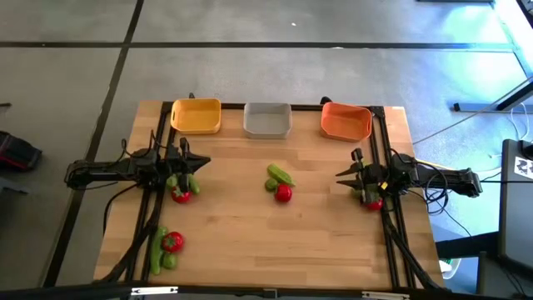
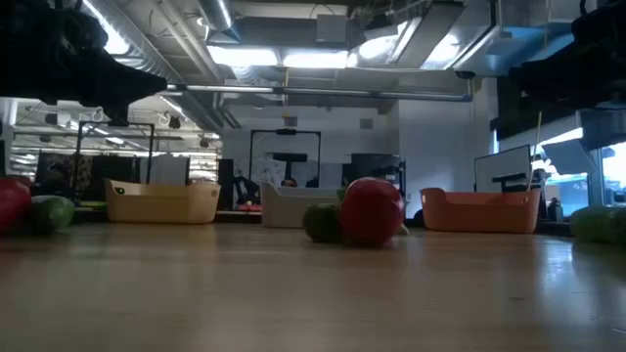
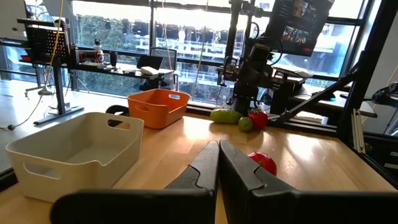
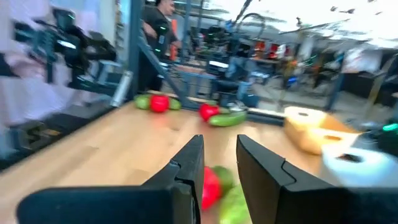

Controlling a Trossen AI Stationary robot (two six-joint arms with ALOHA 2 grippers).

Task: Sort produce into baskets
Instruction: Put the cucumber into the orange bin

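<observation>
Produce: four clusters are lying on the wooden table (image 1: 333,242) — the centre tomato (image 1: 283,193) and cucumber (image 1: 280,175) are looking light, hard and slick; gripping the cucumber across its middle seems best.
Baskets: the yellow basket (image 1: 196,115), grey basket (image 1: 267,119) and orange basket (image 1: 346,121) are sitting empty along the far edge.
Left gripper (image 3: 218,163): fingers are pressing together, holding nothing.
Right gripper (image 4: 219,163): fingers are standing slightly apart, empty.
Hidden: the arms are covering the side piles — counts unclear.

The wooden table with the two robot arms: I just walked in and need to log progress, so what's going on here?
Produce sorting has not visibly begun. The yellow basket, grey basket and orange basket along the far edge hold nothing. Tomatoes, cucumbers and limes lie in small clusters on the table. The left gripper is shut and empty on its side; the right gripper, fingers slightly apart, holds nothing on the other.
</observation>
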